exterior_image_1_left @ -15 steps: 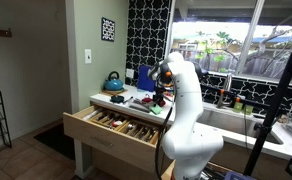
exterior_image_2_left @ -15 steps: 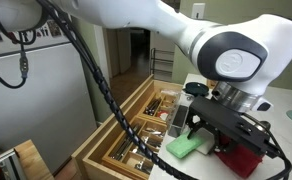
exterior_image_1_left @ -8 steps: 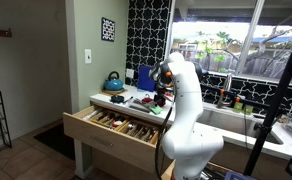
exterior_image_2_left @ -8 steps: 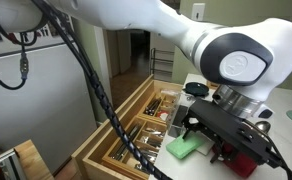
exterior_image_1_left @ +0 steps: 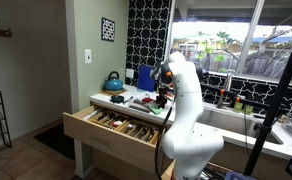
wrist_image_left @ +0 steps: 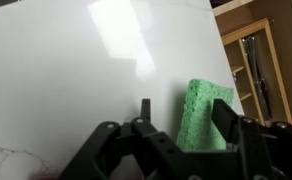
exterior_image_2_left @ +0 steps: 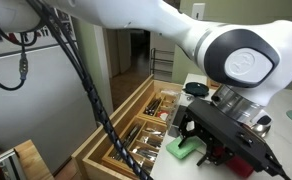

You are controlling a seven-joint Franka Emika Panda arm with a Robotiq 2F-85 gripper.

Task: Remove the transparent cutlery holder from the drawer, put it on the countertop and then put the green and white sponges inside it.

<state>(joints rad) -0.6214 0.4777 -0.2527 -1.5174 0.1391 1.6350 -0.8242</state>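
A green sponge (wrist_image_left: 208,112) lies on the white countertop (wrist_image_left: 76,80); it also shows in an exterior view (exterior_image_2_left: 178,150). My gripper (wrist_image_left: 183,108) is open and low over the counter. One finger is over the sponge and the other is off to its side, with a gap on the left side. The gripper also shows in both exterior views (exterior_image_2_left: 198,147) (exterior_image_1_left: 162,98). The open wooden drawer (exterior_image_2_left: 136,135) holds cutlery in compartments. I cannot make out the transparent cutlery holder or the white sponge for certain.
A blue kettle (exterior_image_1_left: 114,81) and a blue box (exterior_image_1_left: 146,77) stand at the back of the counter. A red object (exterior_image_2_left: 244,166) lies just beyond the gripper. The drawer (wrist_image_left: 251,70) edge runs close beside the sponge. A window and sink area lie behind the arm.
The gripper has shifted over the green sponge, so it now has one finger over the sponge and hides more of it in the exterior view.
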